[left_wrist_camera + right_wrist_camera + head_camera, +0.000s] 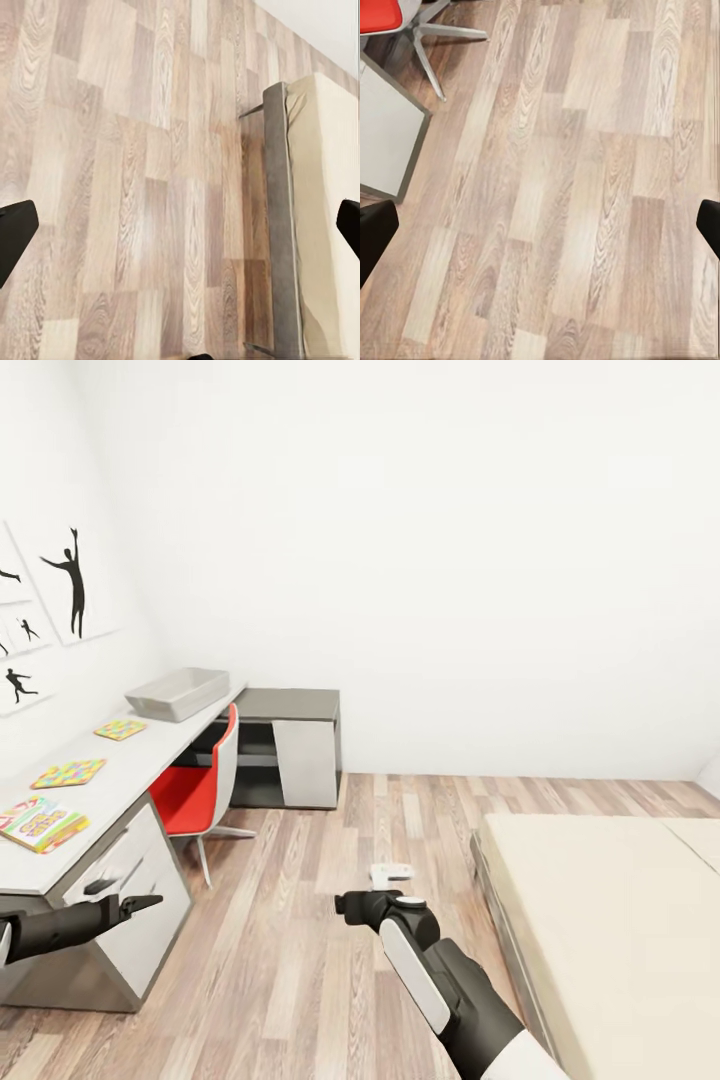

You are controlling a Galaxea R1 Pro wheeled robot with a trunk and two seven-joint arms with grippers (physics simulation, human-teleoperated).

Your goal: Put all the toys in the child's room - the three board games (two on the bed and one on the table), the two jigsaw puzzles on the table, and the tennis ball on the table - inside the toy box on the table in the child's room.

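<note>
Wood-grain plank floor (pixel 300 920), smooth pale worktop (pixel 150 760), sloped grey toy box (pixel 178 692), patterned flat jigsaw puzzles (pixel 68 772), both grippers' fingers (pixel 15 236) spread, empty.

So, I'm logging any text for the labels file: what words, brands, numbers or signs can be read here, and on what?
No text can be read.
Board game on the table: colourful print, lettering too blurred to read.
Jigsaw puzzles: coloured piece pattern, no words.
Wall pictures: black figure silhouettes, no writing.
Toy box, red chair, bed: plain.
</note>
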